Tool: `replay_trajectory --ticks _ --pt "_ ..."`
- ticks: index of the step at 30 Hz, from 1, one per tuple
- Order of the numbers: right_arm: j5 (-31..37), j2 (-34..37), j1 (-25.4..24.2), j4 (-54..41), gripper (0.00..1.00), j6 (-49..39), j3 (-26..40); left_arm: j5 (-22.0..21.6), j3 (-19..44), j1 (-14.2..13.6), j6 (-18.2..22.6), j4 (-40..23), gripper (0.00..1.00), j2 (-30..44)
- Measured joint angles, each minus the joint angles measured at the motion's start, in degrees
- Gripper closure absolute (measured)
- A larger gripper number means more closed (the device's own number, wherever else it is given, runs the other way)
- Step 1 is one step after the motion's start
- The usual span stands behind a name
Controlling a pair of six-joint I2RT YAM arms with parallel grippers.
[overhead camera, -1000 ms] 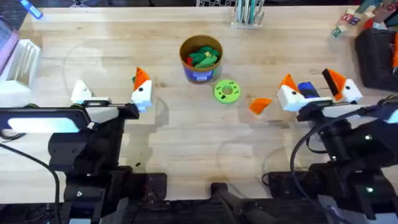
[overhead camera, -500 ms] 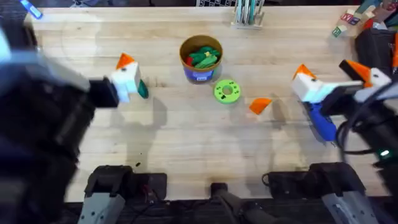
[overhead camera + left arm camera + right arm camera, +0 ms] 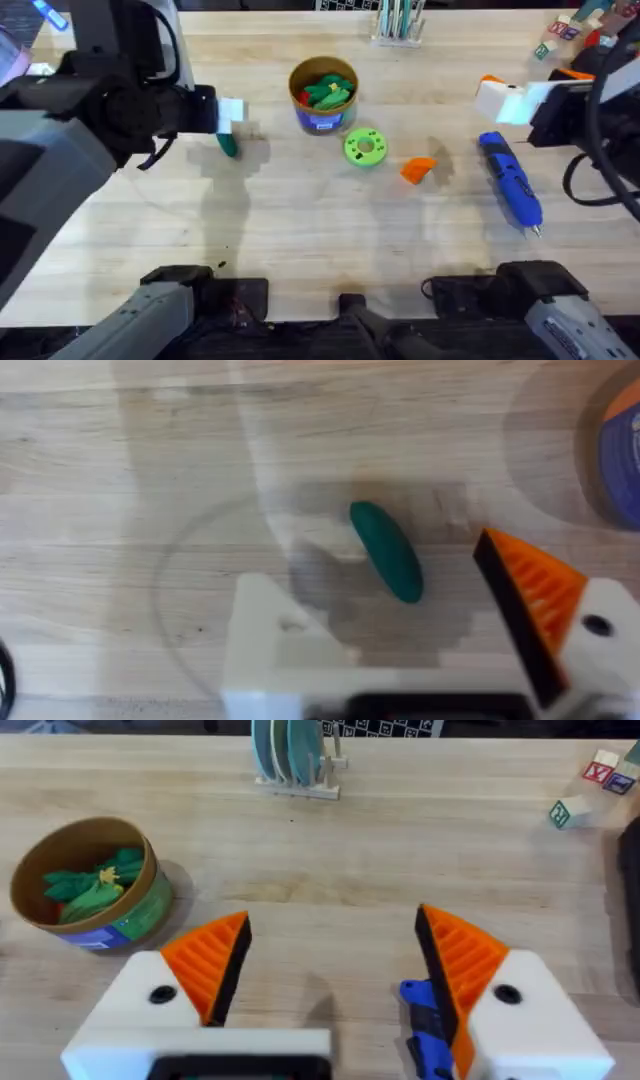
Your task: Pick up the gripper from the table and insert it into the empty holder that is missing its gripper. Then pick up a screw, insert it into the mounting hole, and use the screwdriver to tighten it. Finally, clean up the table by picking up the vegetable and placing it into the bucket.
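- Table (image 3: 300, 240): light wooden top carrying all loose parts.
- Left arm (image 3: 80, 110): large, dark and blurred in the overhead view, reaching over the left part of the table.
- Left gripper (image 3: 420, 650): jaws apart, nothing between them. One finger carries an orange ribbed pad; the other is a bare white holder (image 3: 265, 635) with a small dark hole. It hovers just above the vegetable.
- Right gripper (image 3: 330, 970): jaws apart and empty, both white mounts fitted with orange ribbed pads (image 3: 205, 960). In the overhead view it stands at the right of the table, beyond the screwdriver.
- Screwdriver (image 3: 510, 182): blue, pen-shaped, lying flat at the right of the table with its metal tip toward the near edge; its blue body shows beside one right finger in the right wrist view.
- Bucket (image 3: 323, 92): round, yellow-brown rim, blue label, upright at centre rear; it holds green toy pieces.
- Green disc (image 3: 364, 146): bright green with a central hole, just beside the bucket on its near right.
- Gripper (image 3: 419, 169): loose orange wedge lying on the table between the green disc and the screwdriver, apart from both.
- Vegetable (image 3: 386, 550): dark green, oblong, lying on the table left of the bucket, between the left fingers but touched by neither.
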Motion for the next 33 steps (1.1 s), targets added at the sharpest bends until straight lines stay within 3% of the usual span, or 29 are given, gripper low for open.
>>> replay_trajectory --ticks 1,5,6,9,11,12,17,22,26,29,33 --pt "0.0 0.0 0.0 0.0 0.01 0.0 0.0 0.2 0.0 0.0 -0.4 0.0 0.179 0.3" --pt "0.0 0.0 0.0 0.0 0.01 0.0 0.0 0.3 0.0 -0.2 -0.8 -0.6 0.804 -1.2" --pt "0.0 0.0 0.0 0.0 0.011 0.0 0.0 0.3 0.0 -0.6 -0.7 -1.2 0.888 -2.2" --pt "0.0 0.0 0.0 -0.1 0.011 0.0 0.0 0.3 0.0 -4.3 -1.5 -3.1 0.439 -6.8" --pt "0.0 0.0 0.0 -0.1 0.011 0.0 0.0 0.3 0.0 -9.4 -1.9 -3.3 0.119 -11.2" --pt "0.0 0.0 0.0 -0.1 0.01 0.0 0.0 0.5 0.0 -12.2 -2.3 -3.2 0.044 -13.3" --pt "0.0 0.0 0.0 -0.1 0.01 0.0 0.0 2.3 0.1 -28.7 -2.3 -2.6 0.013 -23.0" --pt "0.0 0.0 0.0 -0.1 0.01 0.0 0.0 2.7 0.1 -38.3 -2.4 1.7 0.013 -25.6" --pt "0.0 0.0 0.0 -0.1 0.01 0.0 0.0 2.9 0.1 -42.1 -2.5 4.2 0.013 -25.6" --pt "0.0 0.0 0.0 -0.1 0.01 0.0 0.0 3.5 0.2 -42.8 -2.7 0.7 0.013 -25.6" --pt "0.0 0.0 0.0 -0.1 0.01 0.0 0.0 4.7 0.2 -42.8 -2.8 1.4 0.013 -25.3"
